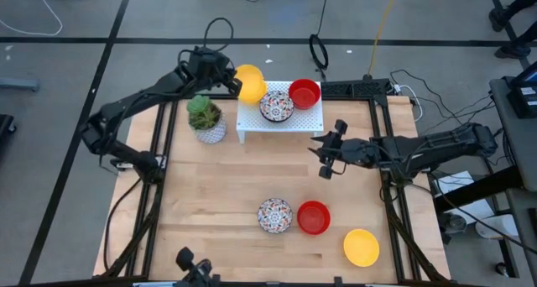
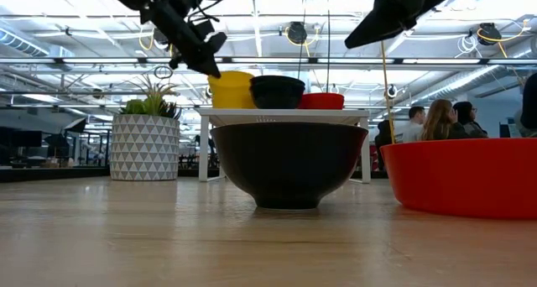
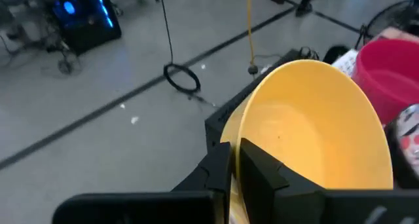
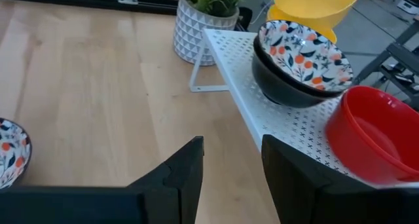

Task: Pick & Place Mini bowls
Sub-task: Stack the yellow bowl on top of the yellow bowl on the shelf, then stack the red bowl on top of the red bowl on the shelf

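My left gripper (image 1: 228, 79) is at the table's far left and is shut on a yellow mini bowl (image 1: 250, 83), over the far left corner of the white perforated rack (image 1: 252, 121). A patterned mini bowl (image 1: 276, 106) and a red one (image 1: 304, 93) stand on the rack. Near the front edge, a patterned bowl (image 1: 274, 215), a red bowl (image 1: 313, 217) and a yellow bowl (image 1: 362, 247) rest on the table. My right gripper (image 1: 327, 157) hangs open above the table just right of the rack, with nothing between its fingers (image 4: 190, 168). My left gripper holds the yellow bowl by its rim (image 3: 237, 129), with one finger (image 3: 262, 168) inside the bowl and the other outside. The fingers come from the table's left, slanting down. The bowl is tipped, its mouth facing back toward the gripper. I cannot tell whether its underside touches the rack.
A green plant in a white patterned pot (image 1: 205, 121) stands just left of the rack, close under my left arm. Bare wood lies between the rack and the three front bowls. People sit in the room beyond the table (image 2: 436, 119).
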